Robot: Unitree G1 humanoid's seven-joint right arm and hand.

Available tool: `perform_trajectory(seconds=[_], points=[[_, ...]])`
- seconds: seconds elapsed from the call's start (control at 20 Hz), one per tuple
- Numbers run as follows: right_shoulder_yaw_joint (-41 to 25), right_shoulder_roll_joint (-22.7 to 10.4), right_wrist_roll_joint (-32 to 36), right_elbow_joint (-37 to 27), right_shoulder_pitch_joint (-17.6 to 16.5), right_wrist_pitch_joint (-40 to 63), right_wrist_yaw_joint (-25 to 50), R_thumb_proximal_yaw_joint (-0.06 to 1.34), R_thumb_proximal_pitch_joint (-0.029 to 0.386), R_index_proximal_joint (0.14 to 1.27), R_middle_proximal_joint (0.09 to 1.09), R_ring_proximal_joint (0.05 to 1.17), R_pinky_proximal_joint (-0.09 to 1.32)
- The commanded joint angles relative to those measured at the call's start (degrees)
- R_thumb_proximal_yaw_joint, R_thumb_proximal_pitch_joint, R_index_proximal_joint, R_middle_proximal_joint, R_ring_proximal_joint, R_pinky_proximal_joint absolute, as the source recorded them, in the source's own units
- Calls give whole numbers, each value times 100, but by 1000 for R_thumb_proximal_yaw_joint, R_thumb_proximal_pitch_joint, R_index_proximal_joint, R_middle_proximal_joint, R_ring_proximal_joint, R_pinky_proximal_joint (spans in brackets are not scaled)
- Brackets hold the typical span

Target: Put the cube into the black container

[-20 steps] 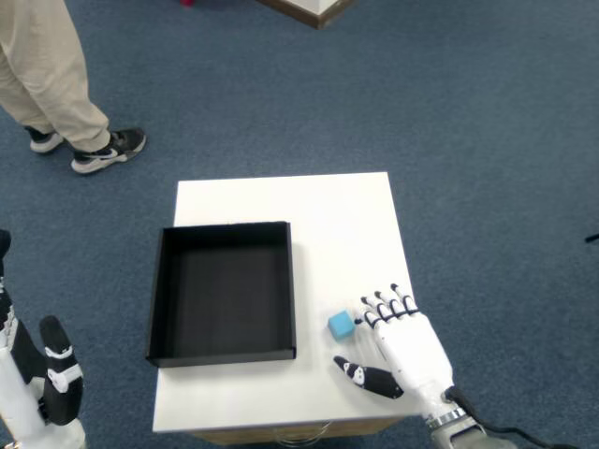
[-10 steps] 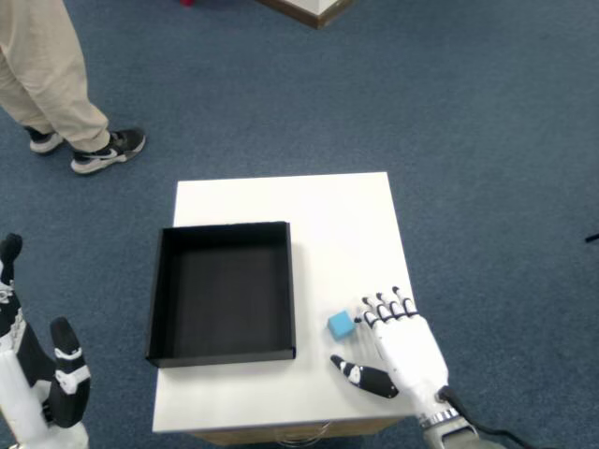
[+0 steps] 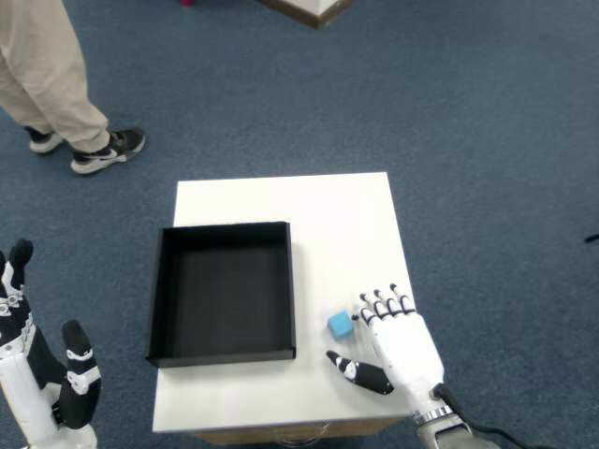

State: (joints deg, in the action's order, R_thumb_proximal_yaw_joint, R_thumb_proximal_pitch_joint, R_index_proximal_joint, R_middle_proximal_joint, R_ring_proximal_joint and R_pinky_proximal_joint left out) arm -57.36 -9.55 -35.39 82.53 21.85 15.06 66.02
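The scene is evenly and brightly lit from above. Only faint shadows are cast on the white table [image 3: 318,220]. No glare is seen; focus is held sharp across the blue carpet [image 3: 487,140].

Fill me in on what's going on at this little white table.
A humanoid robot is working at the white table. Its right hand rests open on the tabletop, fingers spread, right beside a small blue cube that sits on the table, not yet grasped. The thumb reaches out just below the cube. To the cube's left lies an open black container, which holds nothing. The left hand hangs off the table's left side. A person's legs show at the top left.
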Motion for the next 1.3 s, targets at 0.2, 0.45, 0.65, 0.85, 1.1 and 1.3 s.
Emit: perform_trajectory(seconds=[0.2, 0.45, 0.65, 0.85, 1.1, 1.3], points=[[73, -65, 203, -221, 233, -126, 196, 337, -16, 635, 281, 266, 133], [15, -60, 227, -311, 238, -83, 455, 334, -16, 651, 280, 262, 133], [-6, -61, 259, -329, 245, -67, 614, 345, -15, 664, 284, 266, 139], [-64, -57, 269, -358, 250, -61, 723, 356, -14, 679, 290, 272, 148], [-141, -50, 277, -416, 238, -89, 822, 355, -12, 692, 298, 279, 154], [-213, -44, 282, -449, 214, -144, 907, 363, -11, 704, 304, 284, 158]])
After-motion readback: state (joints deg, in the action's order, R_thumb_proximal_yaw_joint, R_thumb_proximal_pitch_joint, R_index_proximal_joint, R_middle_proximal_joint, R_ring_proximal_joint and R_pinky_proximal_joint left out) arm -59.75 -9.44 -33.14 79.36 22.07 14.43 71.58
